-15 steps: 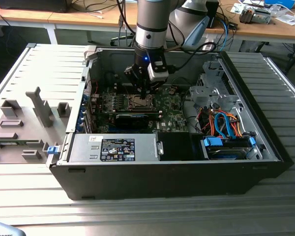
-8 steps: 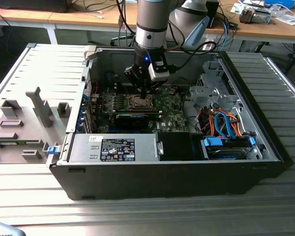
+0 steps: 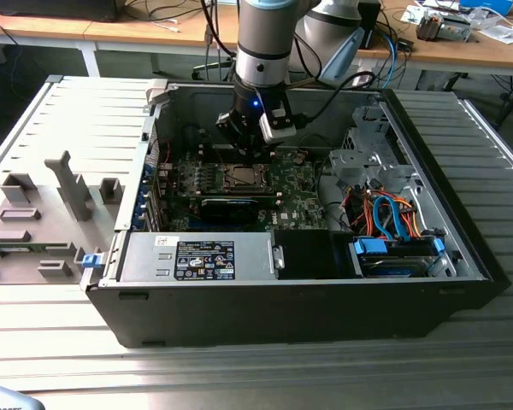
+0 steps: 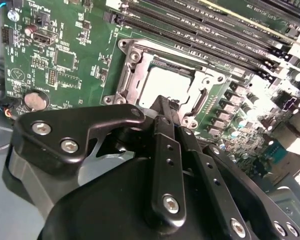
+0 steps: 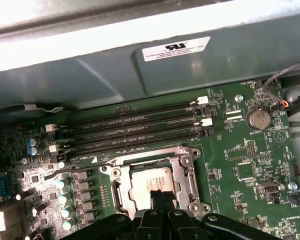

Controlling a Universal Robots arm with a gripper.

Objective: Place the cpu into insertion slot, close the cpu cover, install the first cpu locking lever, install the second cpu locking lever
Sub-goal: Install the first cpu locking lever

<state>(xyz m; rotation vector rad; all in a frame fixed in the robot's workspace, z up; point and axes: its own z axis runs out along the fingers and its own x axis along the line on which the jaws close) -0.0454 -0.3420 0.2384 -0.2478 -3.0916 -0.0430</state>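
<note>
The cpu [image 4: 165,82] [image 5: 146,179] lies flat in the insertion slot [image 3: 244,178] of the green motherboard [image 5: 240,150], its silvery face showing. The cpu cover [image 4: 131,75] [image 5: 186,172] is down around it as a metal frame, with the chip seen through its window. A thin lever rod [image 4: 203,99] runs along one side of the frame. My gripper [image 4: 166,102] [image 5: 161,194] [image 3: 242,147] hangs just over one edge of the socket. Its black fingers [image 4: 162,150] are shut together with nothing between them.
Long black memory slots [image 5: 135,132] run beside the socket, and a coin battery [image 5: 258,119] sits on the board. A grey case wall [image 5: 140,65] rises behind. A long black card [image 3: 231,205], a power supply [image 3: 205,256] and a cabled drive cage [image 3: 385,213] crowd the case.
</note>
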